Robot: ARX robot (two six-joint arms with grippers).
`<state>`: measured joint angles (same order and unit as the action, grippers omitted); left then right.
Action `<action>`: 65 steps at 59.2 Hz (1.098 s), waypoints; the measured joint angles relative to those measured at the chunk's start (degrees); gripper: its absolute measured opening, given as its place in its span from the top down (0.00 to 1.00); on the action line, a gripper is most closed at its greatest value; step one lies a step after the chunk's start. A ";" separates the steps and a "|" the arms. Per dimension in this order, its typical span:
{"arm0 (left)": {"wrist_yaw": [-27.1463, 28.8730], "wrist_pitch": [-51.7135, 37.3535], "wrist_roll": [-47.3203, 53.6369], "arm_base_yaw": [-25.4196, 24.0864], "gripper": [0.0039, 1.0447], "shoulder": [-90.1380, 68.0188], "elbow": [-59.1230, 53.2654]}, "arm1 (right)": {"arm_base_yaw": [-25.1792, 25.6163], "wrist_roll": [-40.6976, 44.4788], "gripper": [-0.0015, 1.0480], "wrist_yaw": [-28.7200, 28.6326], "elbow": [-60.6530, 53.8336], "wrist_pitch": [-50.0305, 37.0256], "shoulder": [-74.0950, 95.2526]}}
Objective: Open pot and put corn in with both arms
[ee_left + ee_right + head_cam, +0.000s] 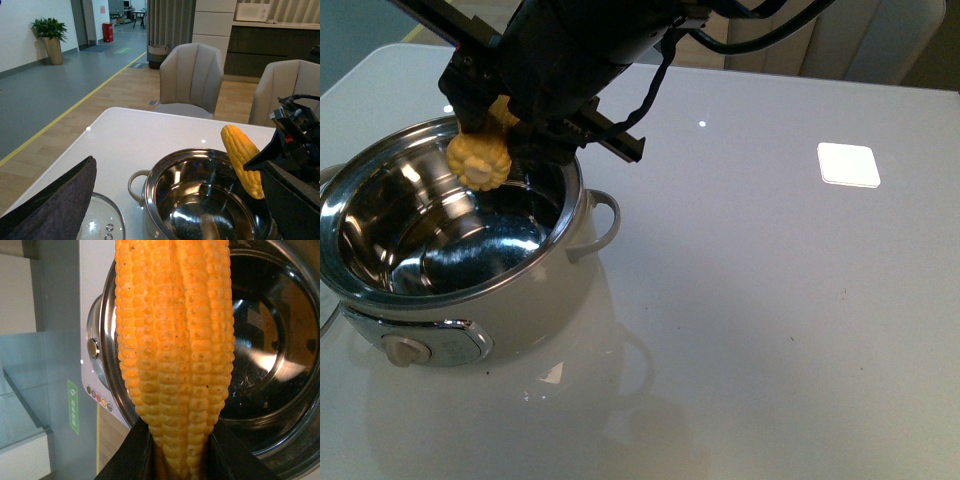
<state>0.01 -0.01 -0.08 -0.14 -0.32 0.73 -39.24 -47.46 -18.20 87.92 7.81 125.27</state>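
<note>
Yellow, tapered corn (175,350), kernels intact, sits pinched between the right gripper's (182,462) fingers, tilted over the open pot's (530,310) far rim. Glass lid (102,225) lies on the white table (770,330) beside the pot. Left gripper (55,200) is wide open.

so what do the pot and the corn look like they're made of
The pot: bowl and rim look like polished steel, mirroring the lights. The cream outer shell is glossy, either enamel or plastic; I can't tell which. The corn: matte yellow kernels in rows. It could be real or a plastic replica; the look leaves it open.
</note>
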 joint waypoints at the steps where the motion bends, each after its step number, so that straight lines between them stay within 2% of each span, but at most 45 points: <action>1: 0.00 0.00 0.00 0.00 0.06 0.00 0.00 | -0.11 -0.04 0.83 -0.09 0.00 0.09 0.11; 20: 0.00 0.00 0.00 0.00 0.06 0.00 0.00 | -1.53 0.09 0.82 -0.02 -0.09 1.27 1.46; 36: 0.00 0.00 0.00 0.00 0.06 0.00 0.00 | -1.99 0.09 0.39 0.13 -1.22 1.20 1.62; 49: 0.00 0.00 0.00 0.00 0.06 0.00 0.00 | -1.97 -0.13 0.07 0.39 -2.05 0.15 1.60; 58: 0.00 0.00 0.00 0.00 0.06 0.00 0.00 | -0.90 -0.15 0.08 1.57 -5.57 -1.18 0.28; 65: 0.00 0.00 0.00 0.00 0.06 0.00 0.00 | 2.12 0.24 0.08 3.21 -10.73 -4.35 -5.92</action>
<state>0.01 -0.01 -0.08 -0.14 -0.32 0.73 -37.12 -47.22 -14.98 77.19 3.46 119.35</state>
